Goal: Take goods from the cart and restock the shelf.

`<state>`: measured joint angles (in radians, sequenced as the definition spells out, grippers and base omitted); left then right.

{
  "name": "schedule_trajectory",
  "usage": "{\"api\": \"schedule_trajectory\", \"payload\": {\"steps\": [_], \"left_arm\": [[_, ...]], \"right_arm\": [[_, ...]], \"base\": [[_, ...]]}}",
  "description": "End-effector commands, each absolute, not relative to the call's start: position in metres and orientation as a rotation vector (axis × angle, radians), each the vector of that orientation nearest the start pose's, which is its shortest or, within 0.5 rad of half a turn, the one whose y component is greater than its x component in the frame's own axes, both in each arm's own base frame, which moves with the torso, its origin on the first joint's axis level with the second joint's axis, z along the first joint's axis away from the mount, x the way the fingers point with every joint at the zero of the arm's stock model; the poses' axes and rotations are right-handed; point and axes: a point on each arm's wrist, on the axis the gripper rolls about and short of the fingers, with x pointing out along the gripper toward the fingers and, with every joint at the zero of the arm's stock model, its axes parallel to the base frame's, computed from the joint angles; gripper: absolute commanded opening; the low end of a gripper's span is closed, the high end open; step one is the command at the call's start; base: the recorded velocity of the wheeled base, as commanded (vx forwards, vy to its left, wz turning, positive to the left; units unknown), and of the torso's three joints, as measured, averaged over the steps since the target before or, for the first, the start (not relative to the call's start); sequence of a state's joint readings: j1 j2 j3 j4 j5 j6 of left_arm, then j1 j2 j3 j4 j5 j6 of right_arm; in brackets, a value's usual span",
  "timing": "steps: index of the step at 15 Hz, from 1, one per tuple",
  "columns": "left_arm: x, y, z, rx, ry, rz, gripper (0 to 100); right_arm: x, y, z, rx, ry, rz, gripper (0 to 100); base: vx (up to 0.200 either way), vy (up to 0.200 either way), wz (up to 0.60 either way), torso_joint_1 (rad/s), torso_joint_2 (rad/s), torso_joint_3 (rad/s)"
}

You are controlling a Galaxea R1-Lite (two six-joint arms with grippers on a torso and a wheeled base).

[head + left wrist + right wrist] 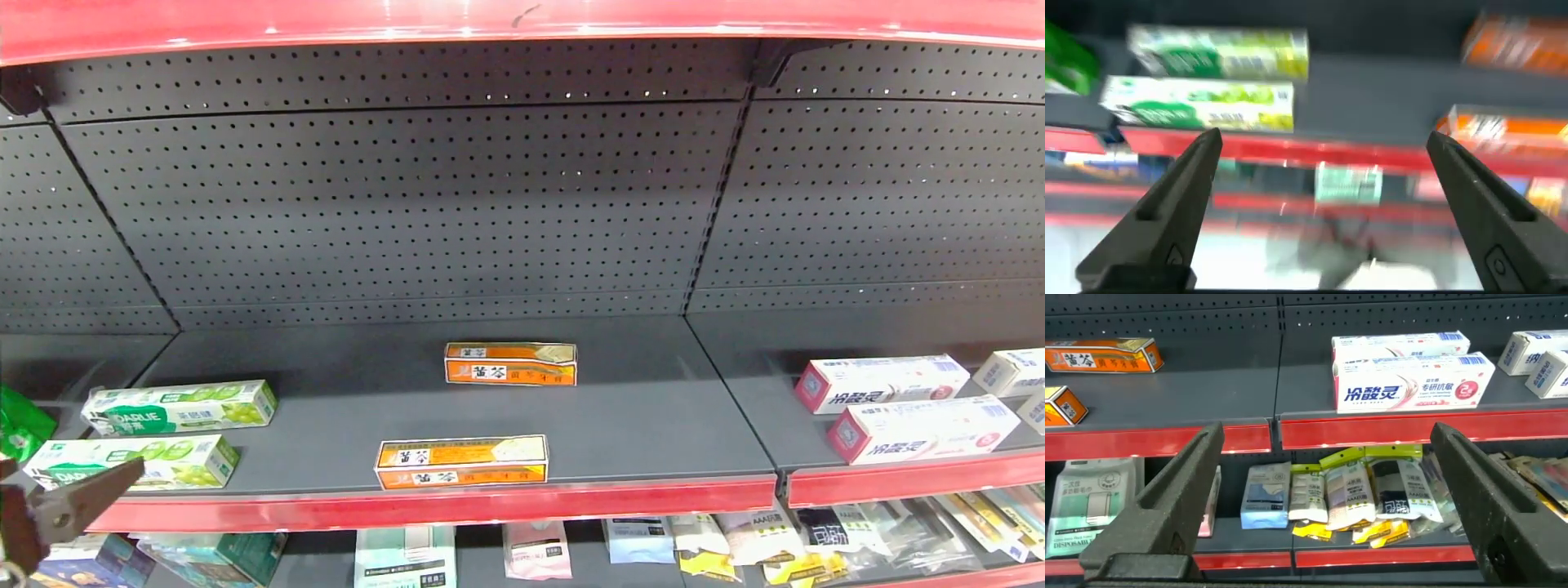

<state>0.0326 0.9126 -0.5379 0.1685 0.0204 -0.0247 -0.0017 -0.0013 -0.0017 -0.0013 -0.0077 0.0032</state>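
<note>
- The shelf (637, 408) is partly stocked, I judge: six boxes lie on it that I can count whole, with more white ones cut off at the right edge.
- Two green boxes (180, 407) lie at the left, one behind the other, the front one close to the red lip (441, 506).
- Two orange boxes (461, 462) lie in the middle. One is at the lip and the other sits well back, with bare shelf between them.
- The white boxes (922, 429) lie on the right-hand section, angled and close together.
- There is a lot of bare board on both sides of the orange pair and behind every row, so I'd say most of the restocking is left.
- My left end effector (1324, 139) is spread wide with nothing between its fingers. It hangs low in front of the lip, just below the green boxes.
- My right end effector (1327, 429) is also spread wide and carrying nothing. It faces the lower tier of hanging packets (1355, 494), beneath the white boxes.
- With both empty, no item is on its way to the shelf. My guess is the next step is to fetch one from the cart.
</note>
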Motion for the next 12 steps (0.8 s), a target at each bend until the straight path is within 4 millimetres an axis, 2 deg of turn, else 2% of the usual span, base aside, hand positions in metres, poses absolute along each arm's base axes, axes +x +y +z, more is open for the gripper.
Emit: {"api": "schedule_trajectory", "payload": {"steps": [1, 4, 7, 12], "left_arm": [[0.161, 0.001, 0.159, 0.097, 0.859, -0.051, 100], [0.191, -0.006, 0.146, 0.174, 0.857, -0.154, 100], [0.199, -0.021, 0.140, 0.236, 0.847, -0.252, 100], [0.216, -0.027, 0.122, 0.383, 0.877, -0.340, 100]], "right_arm": [[-0.023, 0.000, 0.076, 0.003, -0.003, -0.009, 100], [-0.023, 0.000, 0.076, 0.003, -0.003, -0.009, 100], [-0.023, 0.000, 0.076, 0.003, -0.003, -0.009, 100], [-0.023, 0.000, 0.076, 0.003, -0.003, -0.009, 100]], "base": [[0.000, 0.000, 0.00, 0.000, 0.00, 0.000], [0.000, 0.000, 0.00, 0.000, 0.00, 0.000], [0.000, 0.000, 0.00, 0.000, 0.00, 0.000], [0.000, 0.000, 0.00, 0.000, 0.00, 0.000]]}}
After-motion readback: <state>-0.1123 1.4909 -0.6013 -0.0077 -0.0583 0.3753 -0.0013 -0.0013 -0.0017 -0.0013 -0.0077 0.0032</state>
